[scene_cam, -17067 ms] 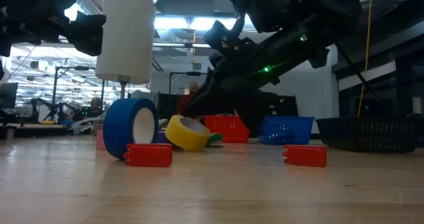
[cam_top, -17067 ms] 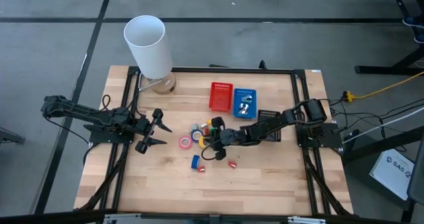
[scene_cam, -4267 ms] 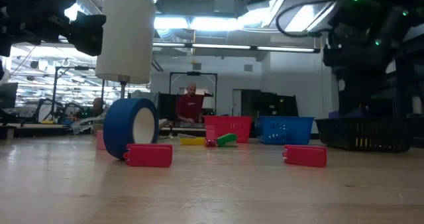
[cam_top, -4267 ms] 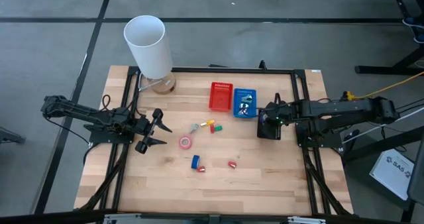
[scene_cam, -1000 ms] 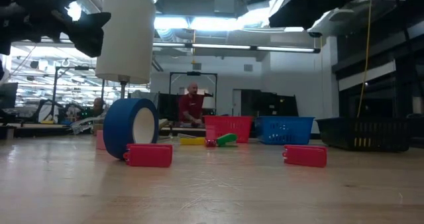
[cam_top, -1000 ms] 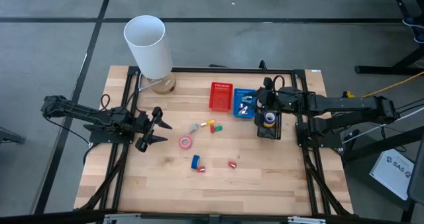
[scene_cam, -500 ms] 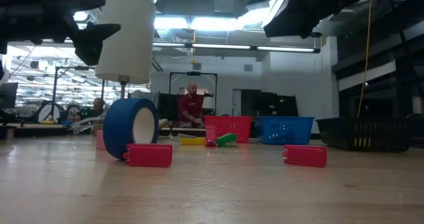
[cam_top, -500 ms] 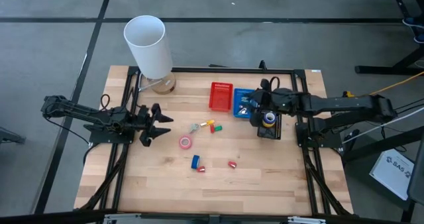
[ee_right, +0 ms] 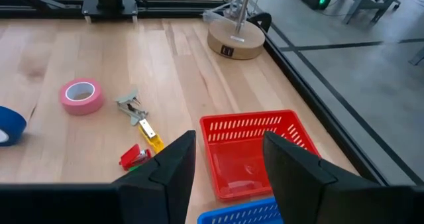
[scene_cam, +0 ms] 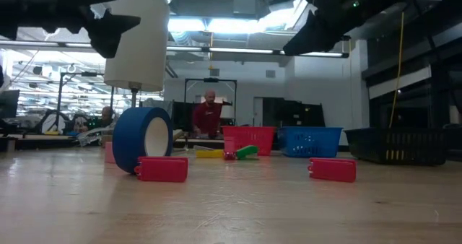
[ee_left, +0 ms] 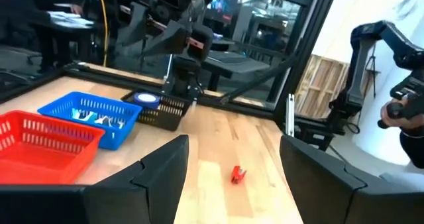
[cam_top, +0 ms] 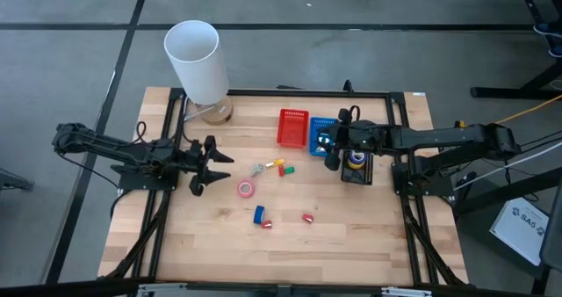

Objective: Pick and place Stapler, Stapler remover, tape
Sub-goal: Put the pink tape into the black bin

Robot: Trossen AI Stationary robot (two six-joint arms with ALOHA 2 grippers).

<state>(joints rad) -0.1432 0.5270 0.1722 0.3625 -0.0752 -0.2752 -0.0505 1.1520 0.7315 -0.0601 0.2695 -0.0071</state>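
We see the pink tape roll [cam_top: 246,189] lying flat near the middle of the table [cam_top: 219,244], with a blue tape roll [cam_top: 259,214] standing on edge at its 5 o'clock. A third roll, blue with a yellow one under it as far as we can make out, sits in the black basket [cam_top: 358,176] toward 3 o'clock. At 1 o'clock of the pink roll lie a metal staple remover [cam_top: 257,169] and a yellow, red and green stapler cluster [cam_top: 281,166]. Two small red pieces [cam_top: 307,217] lie near the blue roll.

The left claw [cam_top: 215,167] hangs just at 9 o'clock of the pink roll, fingers apart and empty. The right claw [cam_top: 331,148] hovers over the blue basket [cam_top: 324,136], beside the red basket [cam_top: 293,127], its fingers spread and carrying nothing.
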